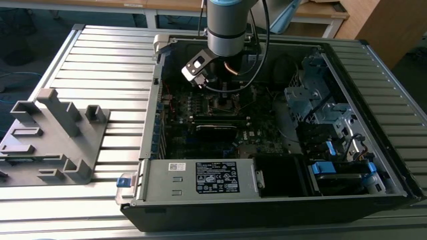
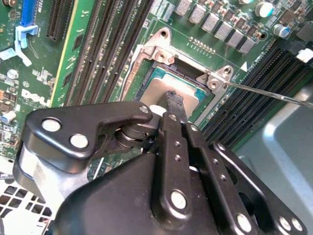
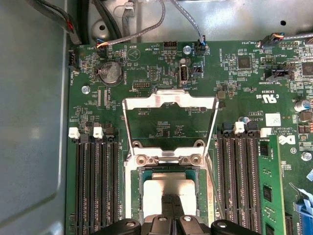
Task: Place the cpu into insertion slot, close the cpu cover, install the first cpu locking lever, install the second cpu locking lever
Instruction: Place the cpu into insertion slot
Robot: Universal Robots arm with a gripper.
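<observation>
1. Silver chip [image 3: 168,188] lies flat in the socket [image 3: 135,186], mid-motherboard [image 3: 88,73].
2. We see the gripper [image 2: 174,98] with fingers together, tips touching the chip's top.
3. We find the cover [image 3: 169,101] swung open, beyond the socket.

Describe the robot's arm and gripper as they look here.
The arm is a silver-grey cylinder with a pale blue band, black cables looping beside it. The gripper is matte black, built of flat linkage bars joined by shiny silver pins.
</observation>
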